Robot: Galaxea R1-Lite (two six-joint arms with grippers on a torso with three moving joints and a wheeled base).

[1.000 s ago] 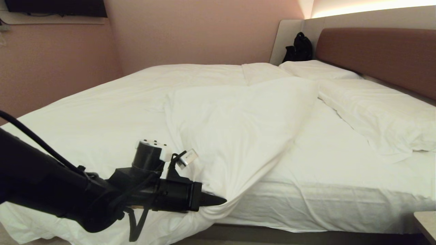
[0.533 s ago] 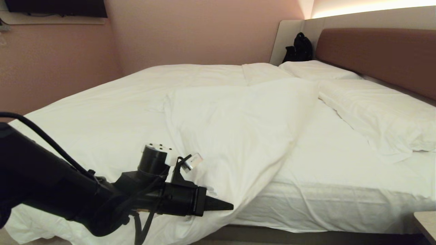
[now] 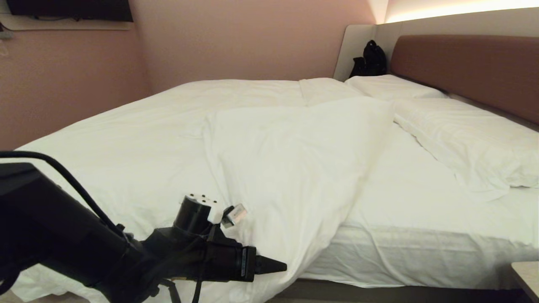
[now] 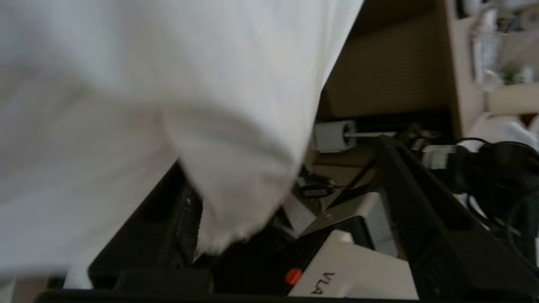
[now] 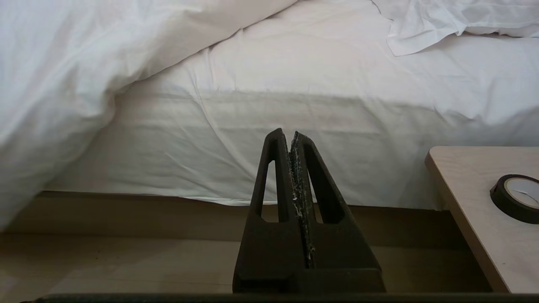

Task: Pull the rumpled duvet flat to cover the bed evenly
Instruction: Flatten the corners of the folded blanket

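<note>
Two grippers showing: left gripper point(image 3: 276, 266) is hovering at the bed's point(image 3: 421, 252) near edge, jaws spread, duvet point(image 3: 286, 168) corner draping loose between them; right gripper point(image 5: 291, 139) is sitting clenched, empty, facing the mattress side.

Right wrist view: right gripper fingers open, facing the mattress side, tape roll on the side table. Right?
No: the right gripper has its fingers shut, per the right wrist view. It does face the mattress side, tape roll on the side table.
</note>
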